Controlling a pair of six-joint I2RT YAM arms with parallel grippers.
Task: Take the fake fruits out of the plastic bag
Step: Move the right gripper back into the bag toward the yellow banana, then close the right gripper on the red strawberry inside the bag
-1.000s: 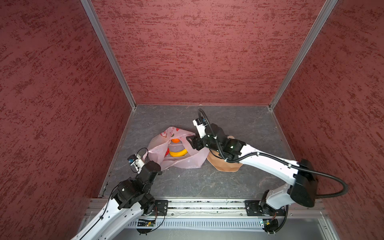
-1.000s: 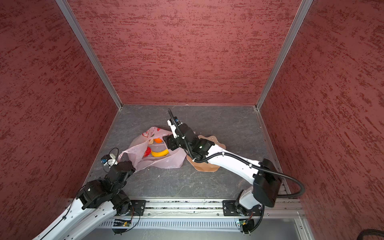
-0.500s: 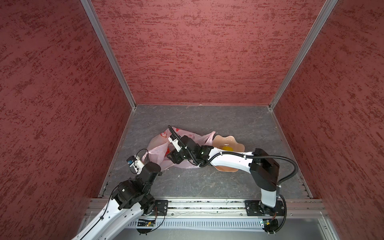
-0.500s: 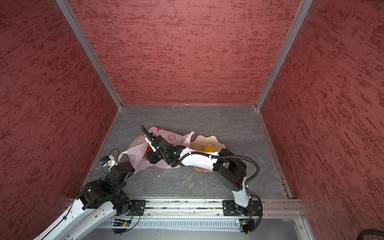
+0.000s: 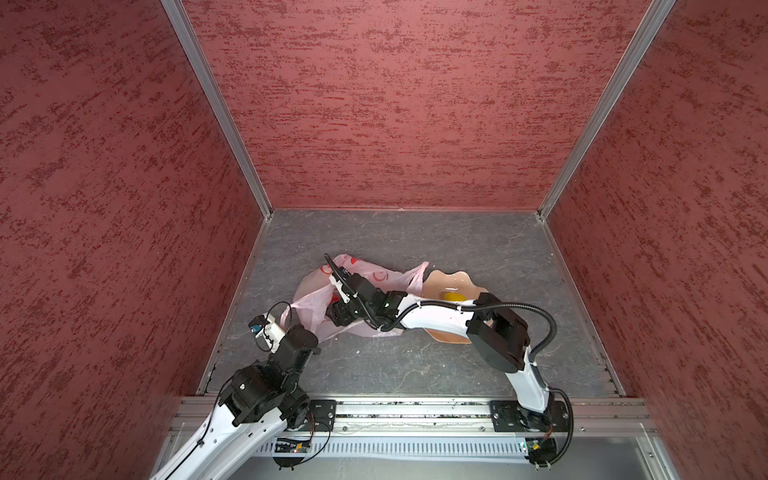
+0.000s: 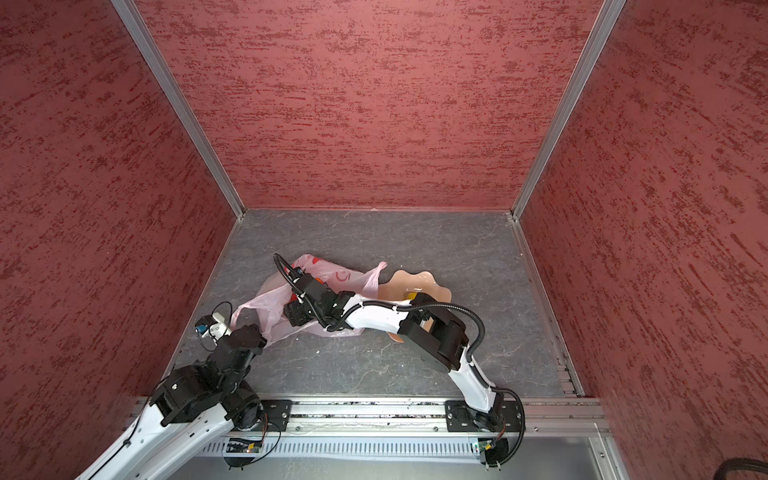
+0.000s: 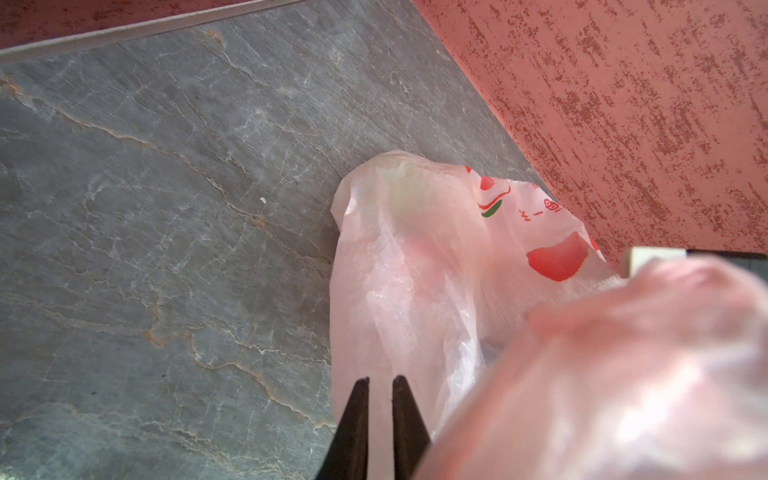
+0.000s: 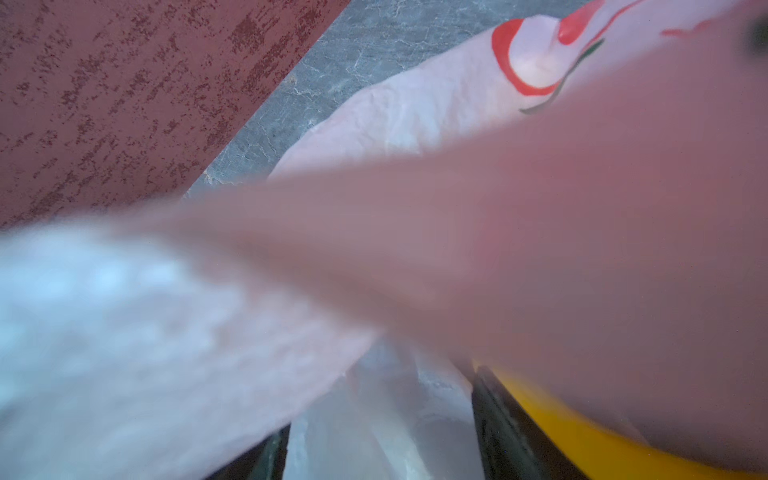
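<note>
– Left gripper [image 7: 380, 382] is clamped on a fold of the plastic bag [image 5: 374, 276] at the near left, pulling one handle taut. Good enough?
– Yes. It should hold right there, I judge: that pull props the mouth open, and slack would drop the thin film over the fruit.
– Inside the mouth, the right gripper [image 8: 382, 411] has its jaws spread wide, only crinkled film between them. The banana [image 8: 582, 440] lies just beside one jaw, outside the gap.
– Then shift sideways until the banana sits between the jaws and close across its narrow width. Pinching film along with it is the risk; a lift would drag the whole bag.
– A red fruit [image 5: 334, 297] shows beside that gripper, also in the bag. The arm hides whatever else is there.
– And to the right?
– The wavy-edged peach dish [image 5: 451, 277] lies just beside the bag's right handle, one yellow fruit [image 5: 452, 296] in it.
– So most of the job remains, I'd say. Surface?
– Grey veined slate-like floor [image 5: 415, 365], flat and matte. Red textured walls [image 5: 395, 104] close in left, far and right, with aluminium posts [image 5: 218, 104] in the far corners; the arms' mounting rail [image 5: 415, 409] runs along the near edge.
</note>
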